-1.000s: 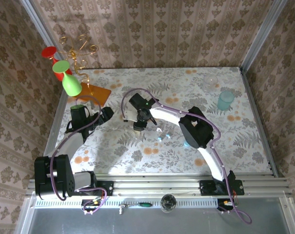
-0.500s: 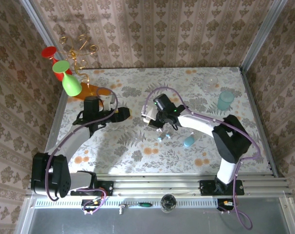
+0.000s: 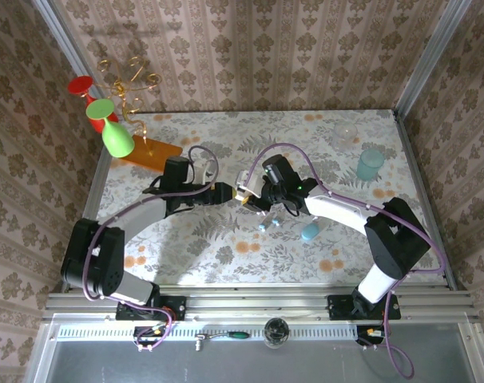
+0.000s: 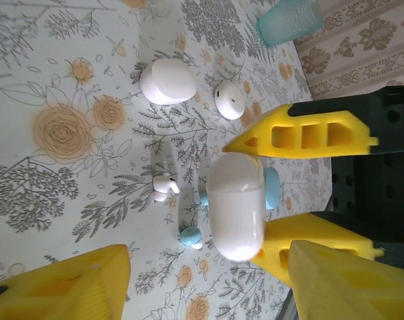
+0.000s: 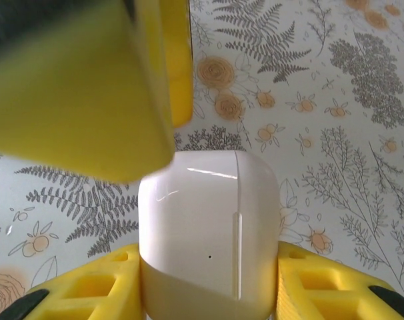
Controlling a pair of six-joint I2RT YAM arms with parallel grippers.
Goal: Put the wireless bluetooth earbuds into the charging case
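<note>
The white glossy charging case (image 5: 209, 233) is closed and sits upright between my right gripper's yellow fingers (image 5: 322, 287). My right gripper (image 3: 248, 197) is shut on it above the table's middle. My left gripper (image 3: 230, 194) has come right up to it from the left. In the left wrist view the case (image 4: 235, 205) hangs just ahead of my left gripper (image 4: 202, 287), whose jaws stand apart, the right one near the case's end. Two earbuds (image 3: 262, 226) (image 3: 275, 223) lie on the cloth below the case. One teal-tipped earbud (image 4: 189, 235) lies beside the case's lower end.
A light-blue capsule (image 3: 310, 232) lies right of the earbuds. A white egg-shaped item (image 4: 167, 81), a round white disc (image 4: 229, 100) and a small white stemmed piece (image 4: 164, 187) lie beyond. A teal cup (image 3: 370, 163) stands back right. Goblets (image 3: 114, 132) and an orange tray (image 3: 150, 152) stand back left.
My left arm has swung right, up to the case, and its jaws have narrowed. My right gripper carried the case rightward, then held nearly still.
</note>
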